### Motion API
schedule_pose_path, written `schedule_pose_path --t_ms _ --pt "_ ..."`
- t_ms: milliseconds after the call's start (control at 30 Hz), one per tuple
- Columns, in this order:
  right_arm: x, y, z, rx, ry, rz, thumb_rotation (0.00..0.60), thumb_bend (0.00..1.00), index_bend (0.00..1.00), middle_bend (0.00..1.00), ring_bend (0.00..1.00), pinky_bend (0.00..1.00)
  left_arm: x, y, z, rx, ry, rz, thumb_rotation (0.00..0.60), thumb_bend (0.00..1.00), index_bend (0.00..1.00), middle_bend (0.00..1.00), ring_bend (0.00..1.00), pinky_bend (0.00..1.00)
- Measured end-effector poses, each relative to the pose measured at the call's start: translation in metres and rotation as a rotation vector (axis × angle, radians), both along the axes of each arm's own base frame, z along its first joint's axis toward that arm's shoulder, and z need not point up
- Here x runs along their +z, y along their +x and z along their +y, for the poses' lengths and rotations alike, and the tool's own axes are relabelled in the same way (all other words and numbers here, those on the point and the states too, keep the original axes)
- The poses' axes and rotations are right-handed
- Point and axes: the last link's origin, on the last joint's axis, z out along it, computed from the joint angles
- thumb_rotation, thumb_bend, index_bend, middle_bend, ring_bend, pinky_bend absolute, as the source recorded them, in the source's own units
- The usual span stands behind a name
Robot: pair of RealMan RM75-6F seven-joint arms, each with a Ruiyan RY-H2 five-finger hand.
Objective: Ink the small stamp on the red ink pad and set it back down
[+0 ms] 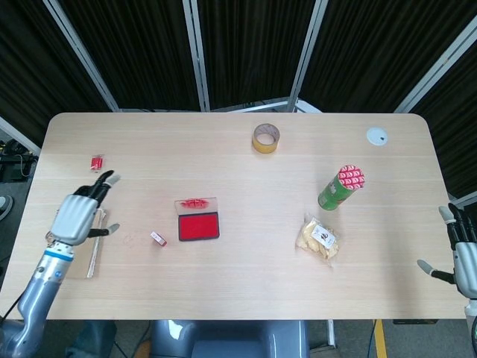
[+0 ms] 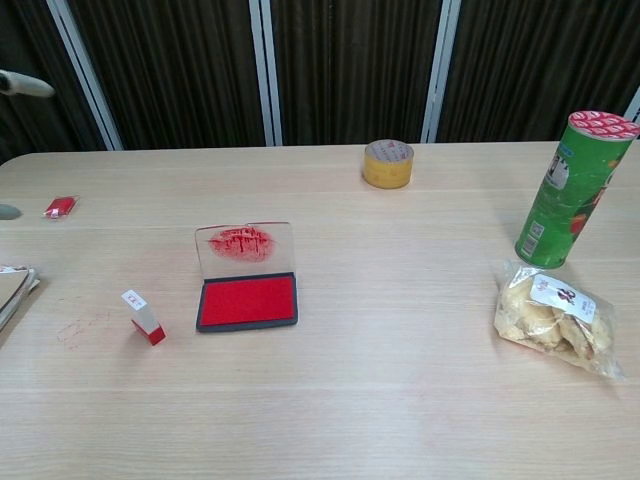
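Only the head view takes in both hands; the chest view catches no more than two fingertips at its far left edge, though it shows the table things closer and from the side. From overhead the left hand (image 1: 74, 216) hangs above the table's left edge with its fingers spread and nothing in them, over a thin notebook (image 1: 94, 242) whose edge peeks out beneath it. The right hand (image 1: 463, 257) sits off the table's right end, fingers apart, also holding nothing.

The small stamp (image 2: 144, 316) rests on the wooden table (image 1: 238, 186), well to the right of the left hand and just left of the red ink pad (image 2: 247, 301), not touching it. The chest view shows it leaning: a little white block with a red base. The pad is a flat rectangular tray of red felt in a dark frame, its clear lid (image 2: 245, 247) standing upright behind, smeared with red ink. Faint red marks stain the wood left of the stamp.

Beyond the left hand lies a small red packet (image 1: 97, 162). Far to its right are a roll of tan tape (image 2: 388, 163), a green cylindrical can (image 2: 561, 191) with a red patterned top, a crinkled clear bag of snacks (image 2: 555, 316), and, seen only overhead, a white round lid (image 1: 377, 136).
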Motion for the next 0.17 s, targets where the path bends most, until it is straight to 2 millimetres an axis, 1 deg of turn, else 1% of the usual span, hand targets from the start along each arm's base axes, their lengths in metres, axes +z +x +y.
schedule_pose_path --t_ms 167 --pt "0.003 0.004 0.001 0.020 -0.007 -0.005 0.600 0.00 0.00 0.00 0.00 0.00 0.024 -0.017 -0.037 0.094 0.060 0.020 0.600 0.00 0.00 0.00 0.00 0.00"
